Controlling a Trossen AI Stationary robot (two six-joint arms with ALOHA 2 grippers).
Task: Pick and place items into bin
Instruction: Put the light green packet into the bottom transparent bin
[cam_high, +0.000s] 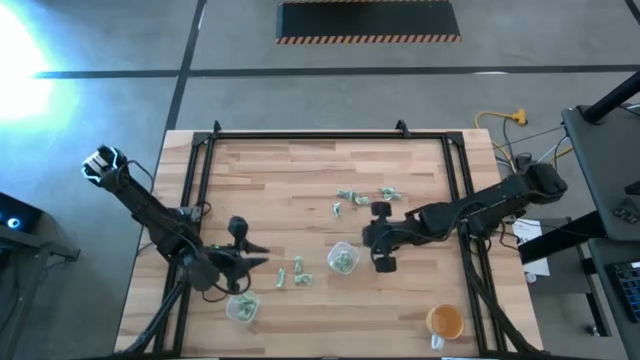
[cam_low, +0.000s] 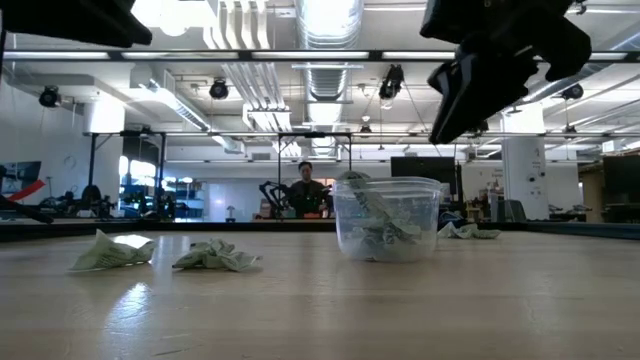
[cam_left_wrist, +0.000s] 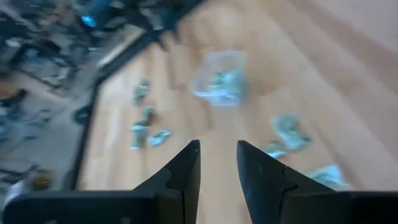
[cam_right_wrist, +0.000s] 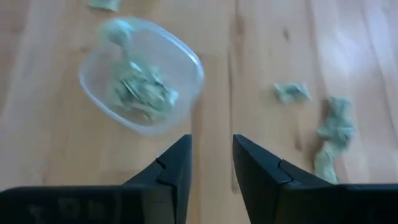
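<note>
1. The items – small green-and-white crumpled pieces – lie scattered on the wooden table (cam_high: 300, 180): a cluster (cam_high: 365, 196) toward the far side, and a few more (cam_high: 290, 273) nearer the front, between the two clear cups.
2. More pieces sit inside the middle clear cup (cam_high: 343, 259), heaped on its bottom; one piece rests at its rim in the right wrist view.
3. A second clear cup (cam_high: 242, 307) near the front left also holds green pieces.
4. The right gripper (cam_right_wrist: 211, 155) hangs above the table just beside the middle cup, its fingers parted by a narrow gap with nothing between them.
5. The left gripper (cam_left_wrist: 217, 162) hovers over the front-left part of the table, near the second cup – fingers likewise a narrow gap apart, holding nothing.
6. An orange cup (cam_high: 445, 322) stands at the front right corner, well apart from the rest.
</note>
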